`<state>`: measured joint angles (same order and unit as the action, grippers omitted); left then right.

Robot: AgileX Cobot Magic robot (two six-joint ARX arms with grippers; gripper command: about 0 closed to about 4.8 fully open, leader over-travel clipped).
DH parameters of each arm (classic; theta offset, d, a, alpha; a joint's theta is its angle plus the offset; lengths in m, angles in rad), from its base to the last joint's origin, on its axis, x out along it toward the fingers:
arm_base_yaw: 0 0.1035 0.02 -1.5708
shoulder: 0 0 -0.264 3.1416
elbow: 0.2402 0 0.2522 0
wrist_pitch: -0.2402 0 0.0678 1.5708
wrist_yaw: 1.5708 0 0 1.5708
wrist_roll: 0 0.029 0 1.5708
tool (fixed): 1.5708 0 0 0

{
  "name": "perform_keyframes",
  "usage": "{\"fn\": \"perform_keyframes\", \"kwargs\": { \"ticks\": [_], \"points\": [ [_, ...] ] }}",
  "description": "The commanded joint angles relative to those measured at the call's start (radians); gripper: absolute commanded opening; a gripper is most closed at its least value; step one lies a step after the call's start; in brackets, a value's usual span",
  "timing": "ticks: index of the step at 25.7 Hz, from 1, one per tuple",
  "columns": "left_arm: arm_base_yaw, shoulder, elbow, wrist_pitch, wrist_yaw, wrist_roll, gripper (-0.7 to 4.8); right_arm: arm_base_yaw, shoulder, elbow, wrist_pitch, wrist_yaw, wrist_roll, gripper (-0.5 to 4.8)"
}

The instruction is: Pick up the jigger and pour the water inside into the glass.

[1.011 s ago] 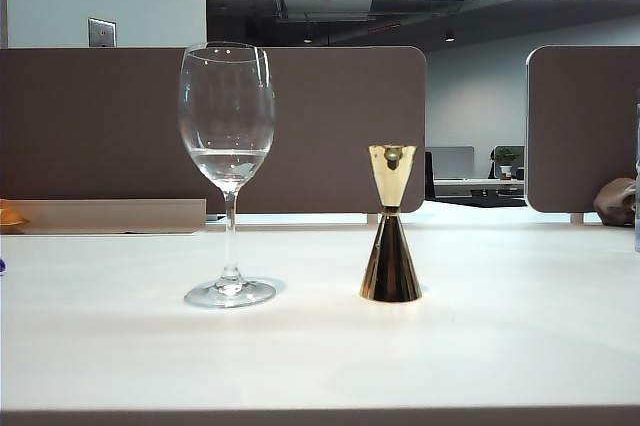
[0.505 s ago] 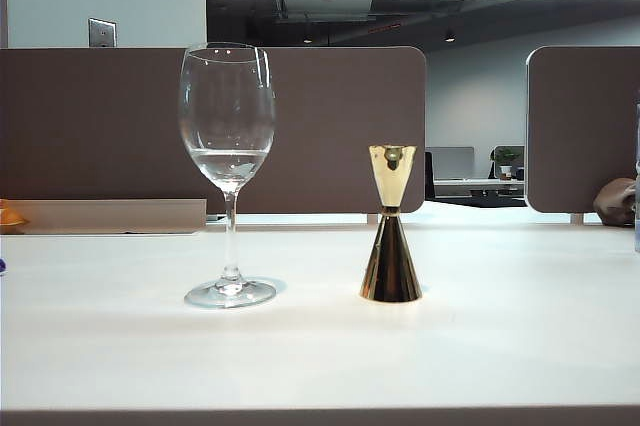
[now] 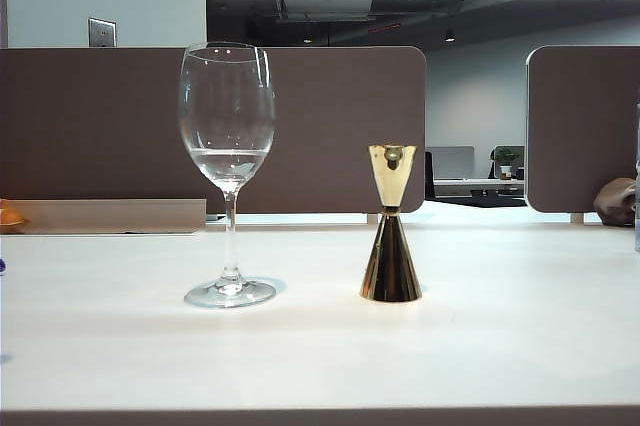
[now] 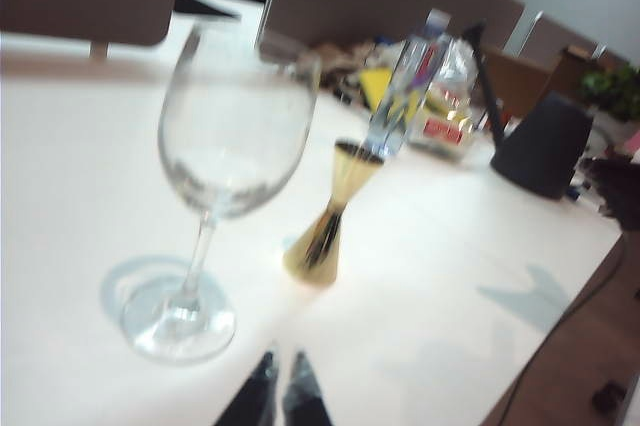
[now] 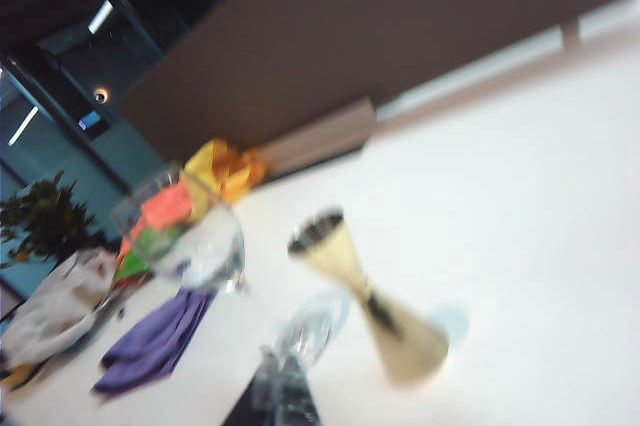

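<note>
Exterior view: the glass [image 3: 228,171] and jigger [image 3: 390,224] stand upright, near each other mid-desk [image 3: 500,346], untouched, leaving room for a grasp.

Left wrist view: the left gripper [image 4: 277,388], tips nearly together, hangs apart from both.

Right wrist view: the right gripper [image 5: 276,386], pinched closed and empty, faces the jigger [image 5: 372,301].

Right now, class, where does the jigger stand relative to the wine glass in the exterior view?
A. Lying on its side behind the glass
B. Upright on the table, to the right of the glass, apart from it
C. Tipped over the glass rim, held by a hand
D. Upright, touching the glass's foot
B: the jigger stands upright on the table, right of the glass, with a clear gap between them and no hand on it.
</note>
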<state>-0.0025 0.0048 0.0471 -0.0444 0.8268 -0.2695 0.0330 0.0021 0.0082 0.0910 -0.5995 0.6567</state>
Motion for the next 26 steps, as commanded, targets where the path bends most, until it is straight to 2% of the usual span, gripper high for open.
{"fn": "perform_keyframes", "kwargs": {
  "ticks": [1, 3, 7, 12, 16, 22, 26],
  "points": [
    [0.002, 0.001, 0.002, -0.098, -0.015, 0.123, 0.23, 0.000, 0.000, -0.003, -0.045, -0.073, 0.012, 0.05],
    [0.001, 0.001, 0.002, -0.133, -0.054, 0.149, 0.23, 0.000, 0.000, -0.003, -0.046, -0.079, -0.010, 0.26],
    [0.001, 0.001, 0.002, -0.137, -0.120, 0.165, 0.23, 0.000, 0.000, -0.003, -0.048, -0.045, -0.110, 0.27],
    [0.001, 0.001, 0.002, -0.118, -0.134, 0.165, 0.23, 0.000, 0.000, 0.023, -0.096, 0.013, -0.179, 0.26],
    [0.001, 0.001, 0.002, -0.117, -0.134, 0.165, 0.23, 0.001, 0.000, 0.110, -0.220, 0.072, -0.315, 0.26],
    [0.001, 0.001, 0.001, -0.119, -0.134, 0.165, 0.23, 0.001, 0.000, 0.348, -0.427, 0.176, -0.357, 0.17],
    [0.001, 0.001, 0.001, -0.119, -0.134, 0.164, 0.23, 0.002, 0.032, 0.487, -0.626, 0.187, -0.438, 0.07]
  ]
}}
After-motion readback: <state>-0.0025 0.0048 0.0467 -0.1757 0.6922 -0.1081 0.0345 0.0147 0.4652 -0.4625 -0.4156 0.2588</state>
